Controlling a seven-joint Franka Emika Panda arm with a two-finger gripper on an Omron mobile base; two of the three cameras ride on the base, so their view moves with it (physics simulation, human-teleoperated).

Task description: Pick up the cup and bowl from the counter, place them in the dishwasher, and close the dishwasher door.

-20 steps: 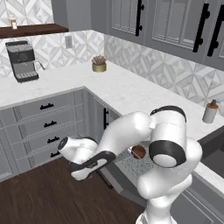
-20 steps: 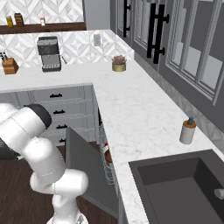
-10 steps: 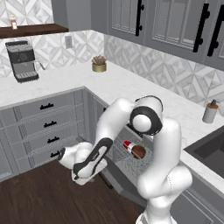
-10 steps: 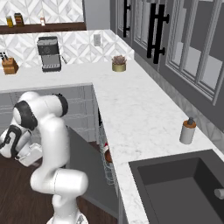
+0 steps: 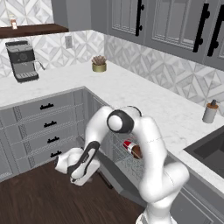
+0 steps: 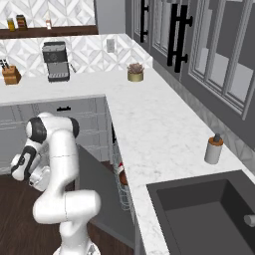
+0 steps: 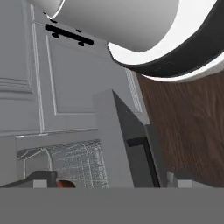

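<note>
The red cup [image 5: 127,145] and the dark brown bowl [image 5: 136,152] lie side by side in the wire rack [image 5: 118,153] of the dishwasher [image 6: 121,185]. In the hand view a bit of the bowl [image 7: 65,184] shows at the rack's [image 7: 74,162] edge. The dishwasher door [image 5: 114,174] hangs partly open, tilted outward, and its black handle [image 7: 146,157] shows at the top edge of the door [image 7: 118,135]. My gripper [image 5: 81,170] [image 6: 34,177] [image 7: 109,180] hovers low over the floor in front of the door, open and holding nothing. The door's edge sits between the fingertips [image 7: 41,178].
The marble counter [image 5: 131,96] carries a coffee machine [image 5: 22,61], a potted plant [image 5: 99,64] and a soap bottle [image 5: 210,111]. A sink [image 6: 209,214] lies to the right. Grey drawers [image 5: 43,127] stand left of the dishwasher, above a dark wood floor [image 5: 35,197].
The arm has swung down and to the left, away from the rack. The hand has dropped from beside the door's top to a lower spot in front of it.
</note>
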